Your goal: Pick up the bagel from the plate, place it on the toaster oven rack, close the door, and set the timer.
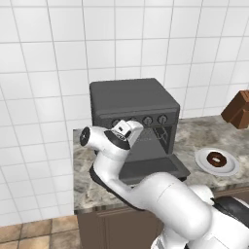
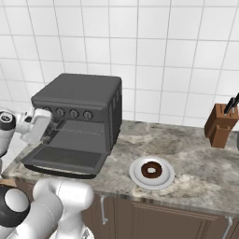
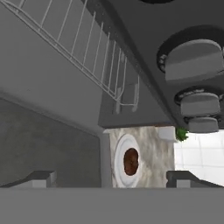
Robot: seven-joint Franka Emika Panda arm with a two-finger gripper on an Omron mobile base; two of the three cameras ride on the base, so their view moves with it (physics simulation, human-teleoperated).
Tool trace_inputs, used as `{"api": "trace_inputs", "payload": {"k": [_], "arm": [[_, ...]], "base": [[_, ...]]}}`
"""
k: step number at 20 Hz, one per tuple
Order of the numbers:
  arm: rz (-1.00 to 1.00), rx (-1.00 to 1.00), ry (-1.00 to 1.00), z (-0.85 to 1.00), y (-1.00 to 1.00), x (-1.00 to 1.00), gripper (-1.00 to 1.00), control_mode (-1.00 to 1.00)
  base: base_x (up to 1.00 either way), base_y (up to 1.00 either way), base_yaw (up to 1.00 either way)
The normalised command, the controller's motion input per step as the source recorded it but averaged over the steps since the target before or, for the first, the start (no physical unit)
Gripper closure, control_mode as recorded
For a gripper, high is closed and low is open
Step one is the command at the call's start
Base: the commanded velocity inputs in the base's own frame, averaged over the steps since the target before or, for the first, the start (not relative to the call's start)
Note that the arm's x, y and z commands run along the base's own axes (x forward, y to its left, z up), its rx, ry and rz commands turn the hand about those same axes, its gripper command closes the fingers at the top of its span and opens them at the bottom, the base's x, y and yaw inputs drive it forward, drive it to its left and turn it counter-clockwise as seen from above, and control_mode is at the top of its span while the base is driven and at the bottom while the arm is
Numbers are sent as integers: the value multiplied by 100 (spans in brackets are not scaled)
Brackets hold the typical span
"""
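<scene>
The bagel (image 2: 151, 170) lies in the middle of the plate (image 2: 138, 179) on the stone surface (image 2: 200, 158), just right of the toaster oven (image 2: 79, 100), whose door (image 2: 63, 158) hangs open with the toaster oven rack (image 3: 83, 52) bare inside. The gripper (image 3: 111, 178) hovers by the oven's front left, near the knobs, jaws spread wide and empty. The step in hand looks like reaching for the bagel: the arm should swing right clear of the door, come down from above, and close across the ring's sides without nudging the plate.
</scene>
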Motion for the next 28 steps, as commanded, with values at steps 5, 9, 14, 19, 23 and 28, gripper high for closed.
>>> {"api": "trace_inputs", "payload": {"k": [5, 9, 14, 19, 23, 28], "arm": [[15, -1, 1, -29, -3, 27, -100, -100], [26, 0, 0, -33, -1, 41, -100, -100], [23, 0, 0, -29, 0, 41, -100, -100], [13, 0, 0, -35, 0, 17, -100, -100], [0, -3, 3, -28, 1, 17, -100, -100], [0, -8, 7, -32, 0, 27, -100, -100]], "base": [[0, 0, 0], [0, 0, 0], [0, 0, 0], [0, 0, 0], [0, 0, 0], [0, 0, 0]]}}
